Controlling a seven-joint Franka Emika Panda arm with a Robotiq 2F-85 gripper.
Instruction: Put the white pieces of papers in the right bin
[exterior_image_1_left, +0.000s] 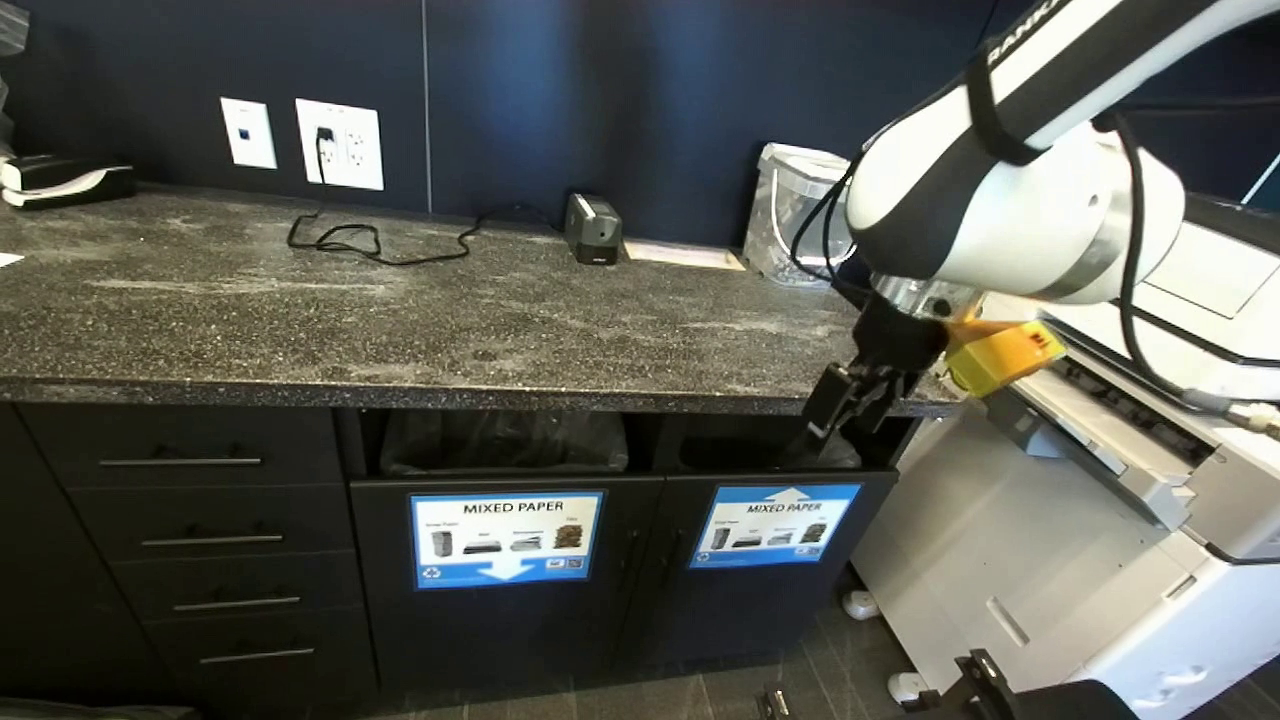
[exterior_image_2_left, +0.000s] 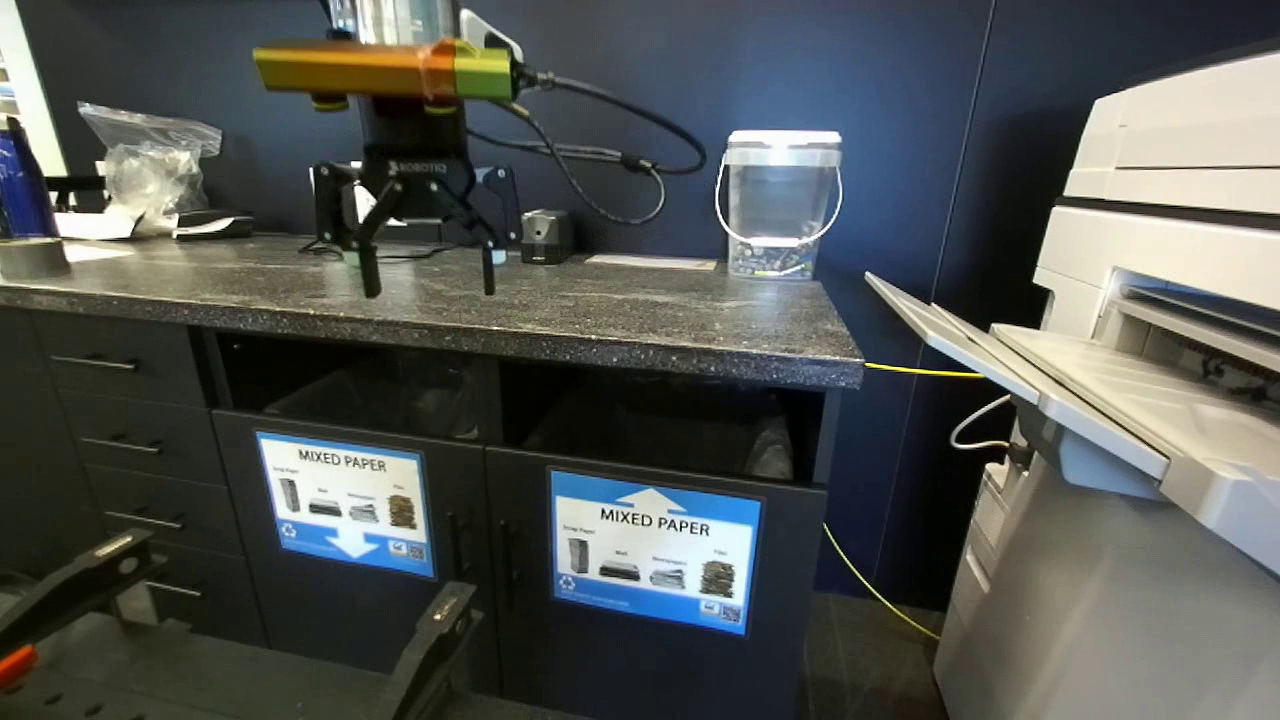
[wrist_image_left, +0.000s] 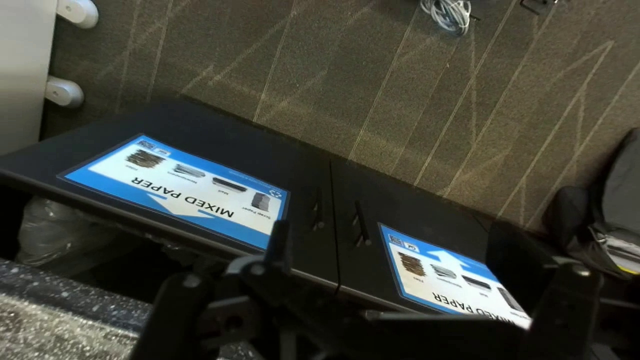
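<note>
The white paper scraps should be easy stuff: next to no weight, soft, fine with being squashed, worst case a tear. Best bet is probably pinching a crumpled ridge right across its middle. A flat bit would likely be a pain, since thin edges hug the surface and slip out from under the fingers. Being so light, a piece might also flutter on release, so letting go low over the right bin seems smart.

As for the gripper, its fingers are spread wide with just air between them, and nothing is seen touching them. That bin, the one whose sign has the up arrow, sits lower than the fingers; whether they line up with it is hard to tell.

None of the white paper scraps show between the fingers or near them. There's a white piece well apart from them on the countertop, but no telling if it counts. Inside the bin it's too dark to make out any paper.
</note>
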